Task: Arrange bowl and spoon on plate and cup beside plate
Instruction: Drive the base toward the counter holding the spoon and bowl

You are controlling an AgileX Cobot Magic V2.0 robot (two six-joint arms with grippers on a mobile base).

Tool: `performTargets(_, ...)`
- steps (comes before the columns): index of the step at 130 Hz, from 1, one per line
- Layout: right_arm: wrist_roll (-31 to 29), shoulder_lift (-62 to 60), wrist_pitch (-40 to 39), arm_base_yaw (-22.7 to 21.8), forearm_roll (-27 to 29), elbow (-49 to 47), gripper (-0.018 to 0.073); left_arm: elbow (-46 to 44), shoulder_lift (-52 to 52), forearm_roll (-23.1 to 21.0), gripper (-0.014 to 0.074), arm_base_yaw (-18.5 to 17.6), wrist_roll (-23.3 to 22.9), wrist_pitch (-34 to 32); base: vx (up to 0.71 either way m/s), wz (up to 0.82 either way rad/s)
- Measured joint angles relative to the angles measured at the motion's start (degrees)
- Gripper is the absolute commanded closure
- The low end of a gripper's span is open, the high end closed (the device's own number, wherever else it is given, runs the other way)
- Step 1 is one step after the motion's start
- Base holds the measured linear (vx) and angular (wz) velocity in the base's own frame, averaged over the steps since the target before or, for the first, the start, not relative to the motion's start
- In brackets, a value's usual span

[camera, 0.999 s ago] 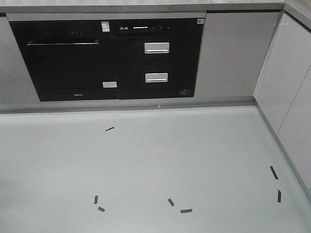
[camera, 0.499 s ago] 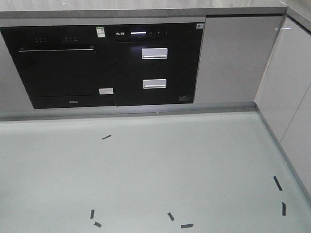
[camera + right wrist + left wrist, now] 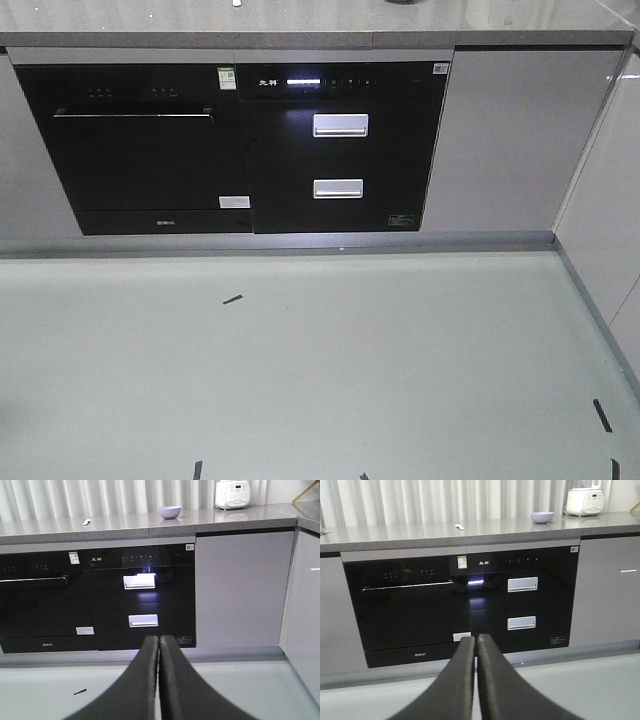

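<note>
One big floor point(image 3: 320, 370): pale grey, fills the lower half of the front view, with a few short black tape strips point(image 3: 232, 298) stuck on it
counter point(image 3: 420, 532): long grey top running over all the units, with a white pleated curtain point(image 3: 420, 500) behind it
oven-style unit point(image 3: 140, 150): black and glossy, on the left under the counter, with one long bar handle across the front
drawer unit point(image 3: 340, 150): black too, right beside the oven one, two silver handles one above the other and a lit strip up top
cabinet door point(image 3: 500, 140): plain grey, just right of the drawer unit
white appliance point(image 3: 232, 494): sits on the counter way off to the right, control panel facing out
left gripper point(image 3: 476, 641): jaws pressed flat together, holding nothing, low down and aimed at the black fronts
right gripper point(image 3: 159, 640): same deal, squeezed closed and empty, pointing at the drawer unit
bowl point(image 3: 542, 517): lavender, upright on the counter left of the white appliance, well apart from both grippers. It's up and right of the left one's tips, and nearly straight above the right one's.
spoon point(image 3: 460, 527): tiny pale thing lying flat on the counter, well left of the bowl and roughly over the seam between the two black units, nowhere near either gripper
</note>
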Motion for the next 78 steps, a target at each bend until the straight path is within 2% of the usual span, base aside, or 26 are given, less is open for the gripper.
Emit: performTargets(78,0.0,0.0,0.0,0.0,0.0,0.0,0.0566,0.0,0.0,0.0,0.0603,0.0,0.0,0.0,0.21,-0.02)
